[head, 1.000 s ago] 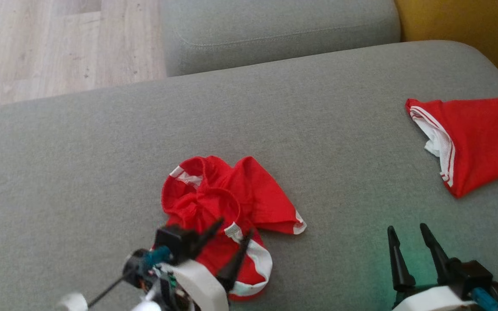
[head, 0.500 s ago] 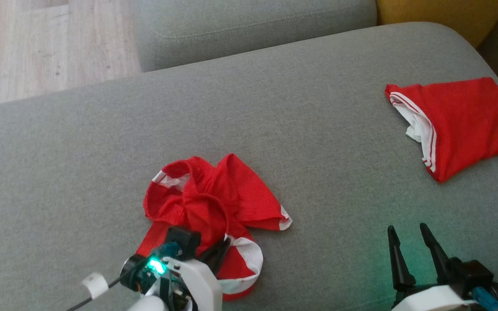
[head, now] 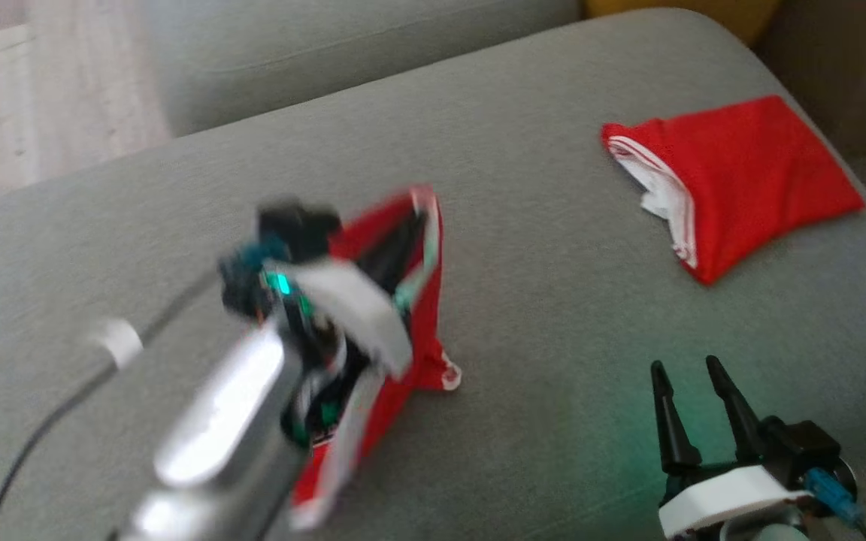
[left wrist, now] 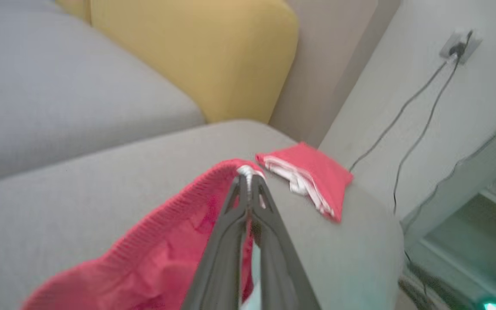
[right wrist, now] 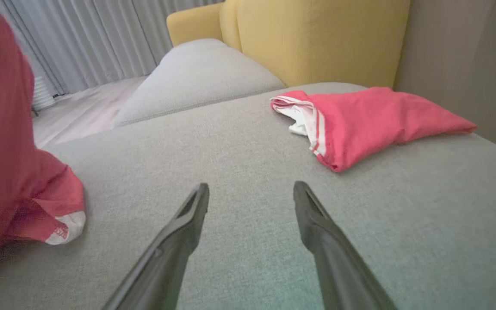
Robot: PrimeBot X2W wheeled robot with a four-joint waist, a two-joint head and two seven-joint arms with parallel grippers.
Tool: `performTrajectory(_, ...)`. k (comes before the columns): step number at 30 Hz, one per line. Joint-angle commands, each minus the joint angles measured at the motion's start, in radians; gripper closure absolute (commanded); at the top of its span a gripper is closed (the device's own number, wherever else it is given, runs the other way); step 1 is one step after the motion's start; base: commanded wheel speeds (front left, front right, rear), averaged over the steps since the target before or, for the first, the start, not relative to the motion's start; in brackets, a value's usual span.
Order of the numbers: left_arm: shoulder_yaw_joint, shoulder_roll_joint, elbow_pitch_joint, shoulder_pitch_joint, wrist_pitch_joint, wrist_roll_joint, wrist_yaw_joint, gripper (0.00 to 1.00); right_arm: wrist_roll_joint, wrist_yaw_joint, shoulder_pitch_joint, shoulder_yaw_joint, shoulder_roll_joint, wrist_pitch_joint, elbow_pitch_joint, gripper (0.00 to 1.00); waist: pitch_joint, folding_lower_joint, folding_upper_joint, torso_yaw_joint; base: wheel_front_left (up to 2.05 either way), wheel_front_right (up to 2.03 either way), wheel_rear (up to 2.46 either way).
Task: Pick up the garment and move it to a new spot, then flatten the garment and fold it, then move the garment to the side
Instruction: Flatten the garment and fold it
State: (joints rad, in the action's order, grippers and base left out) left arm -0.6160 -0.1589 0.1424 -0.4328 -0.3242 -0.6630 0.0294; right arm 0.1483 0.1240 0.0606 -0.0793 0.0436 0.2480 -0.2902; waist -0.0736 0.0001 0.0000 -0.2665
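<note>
We are gripping the crumpled red fabric garment (left wrist: 166, 245) in closed left jaws, partly lifted off the grey sofa (head: 553, 248); right jaws are hanging open. Placing, flattening and folding are pending.

The garment (head: 425, 330) is red knit fabric with white trim. It hangs bunched in a long, stretched fold. Its white-edged band is at the top, pinched between the closed fingers of the left gripper (left wrist: 248, 178). In the head view it sits at about 7 o'clock from centre. Its white-tipped lower corner, at its own 5 o'clock, rests on the grey cushion (head: 553, 248).
</note>
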Motion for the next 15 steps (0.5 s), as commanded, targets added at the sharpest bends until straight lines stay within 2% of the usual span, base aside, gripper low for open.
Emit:
performTrajectory(1, 0.065, 0.004, -0.016, -0.096, 0.026, 0.008, -0.009, 1.0, 0.011, 0.007, -0.044, -0.033, 0.007, 0.014, 0.024, 0.0, -0.011, -0.0001, 0.0, -0.043, 0.0, 0.0, 0.0)
performTrajectory(7, 0.146, 0.051, 0.091, -0.277, 0.16, 0.022, -0.02, 1.0, 0.038, 0.007, -0.058, -0.048, 0.007, 0.014, 0.023, 0.0, -0.021, -0.0001, 0.0, -0.132, 0.0, 0.0, 0.0)
performTrajectory(11, 0.149, 0.067, 0.128, -0.305, 0.213, 0.017, -0.007, 1.0, 0.041, 0.007, -0.054, -0.051, 0.007, 0.014, 0.023, 0.0, -0.018, -0.0001, 0.0, -0.144, 0.0, 0.0, 0.0)
performTrajectory(15, 0.129, 0.077, 0.112, -0.256, 0.225, -0.019, 0.024, 1.0, 0.036, 0.007, -0.041, -0.039, 0.007, 0.014, 0.028, 0.0, -0.004, -0.0001, 0.0, -0.129, 0.0, 0.0, 0.0)
